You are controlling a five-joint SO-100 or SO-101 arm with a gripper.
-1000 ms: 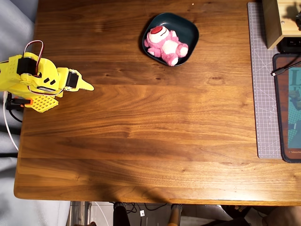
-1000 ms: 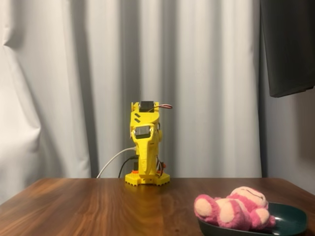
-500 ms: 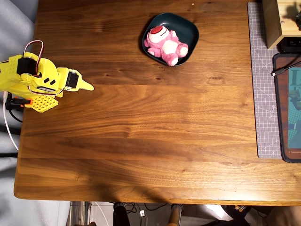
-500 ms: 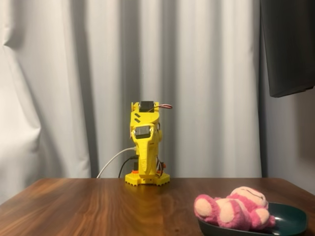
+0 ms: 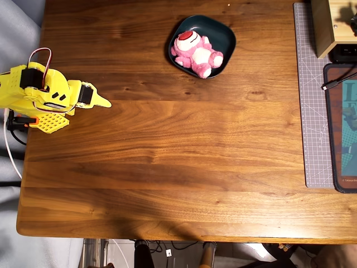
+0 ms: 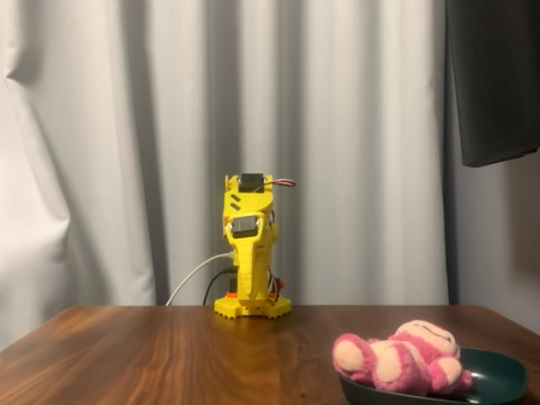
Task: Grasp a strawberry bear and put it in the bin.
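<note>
The pink strawberry bear [image 5: 196,51] lies on its back inside the dark teal bin [image 5: 226,34] at the top middle of the overhead view. The fixed view has the strawberry bear [image 6: 396,359] resting in the bin [image 6: 498,380] at the lower right, with one paw hanging over the rim. The yellow arm is folded over its base at the table's left edge. Its gripper [image 5: 105,103] is shut with nothing in it and sits far to the left of the bin. In the fixed view the gripper [image 6: 246,257] points down and out from the folded arm.
A wooden box [image 5: 326,28] stands at the top right corner on a grey cutting mat [image 5: 312,95]. Beside the mat lies a dark printed pad [image 5: 343,128] with a cable [image 5: 334,82] across it. White curtains [image 6: 126,152] hang behind the arm.
</note>
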